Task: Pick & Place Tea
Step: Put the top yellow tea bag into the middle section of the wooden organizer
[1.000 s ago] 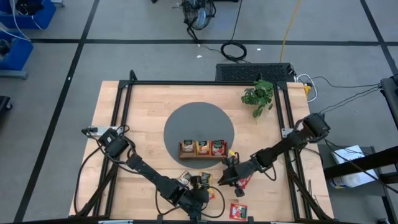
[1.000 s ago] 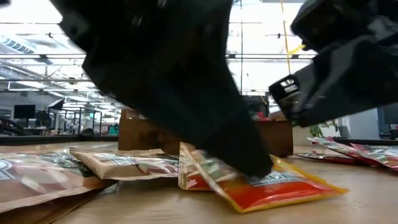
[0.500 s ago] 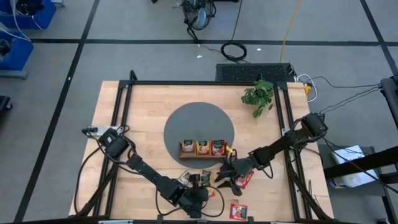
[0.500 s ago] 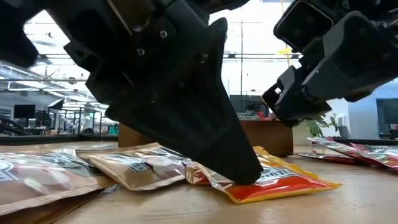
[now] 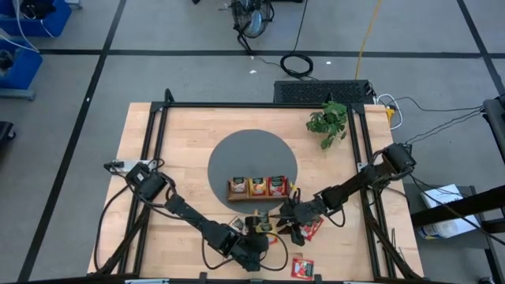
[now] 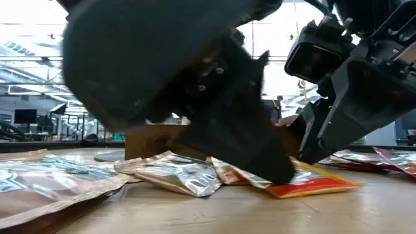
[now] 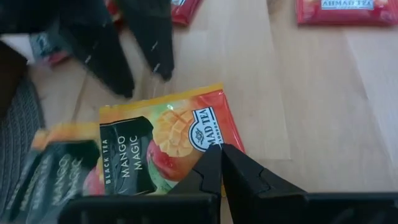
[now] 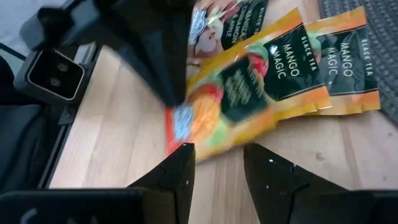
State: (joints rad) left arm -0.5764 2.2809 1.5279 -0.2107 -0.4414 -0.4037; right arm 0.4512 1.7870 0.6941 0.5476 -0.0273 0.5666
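An orange-yellow mango tea packet (image 7: 168, 140) lies flat on the wooden table near its front edge, overlapping a second one (image 7: 56, 168). My left gripper (image 7: 221, 155) is shut, its tips down on this packet. My right gripper (image 8: 217, 158) is open, and its fingertips (image 7: 127, 90) stand just beyond the packet's far edge. A beige packet (image 6: 175, 175) lies beside them. The wooden tray (image 5: 256, 188) on the grey mat holds packets in all three compartments. Red packets (image 7: 351, 9) lie apart. My left gripper presses its shut fingertips down on the mango packet's red-orange end (image 7: 233, 134), slanting down from the table's near side. The packet lies flat on the table under the tips (image 6: 276, 177). My right gripper's fingers are close to the packet's far edge; whether they touch it, I cannot tell.
A round grey mat (image 5: 252, 154) lies mid-table under the tray. A small green plant (image 5: 327, 122) stands at the far right. A red packet (image 5: 302, 267) lies at the front edge and more red ones (image 5: 313, 229) lie under the right arm. The two grippers are close together.
My right gripper has moved down and slightly toward the far edge, closing in on the mango packet and my left gripper. My left gripper has shifted a little toward the far edge, and the mango and beige packets have slid along the table with it.
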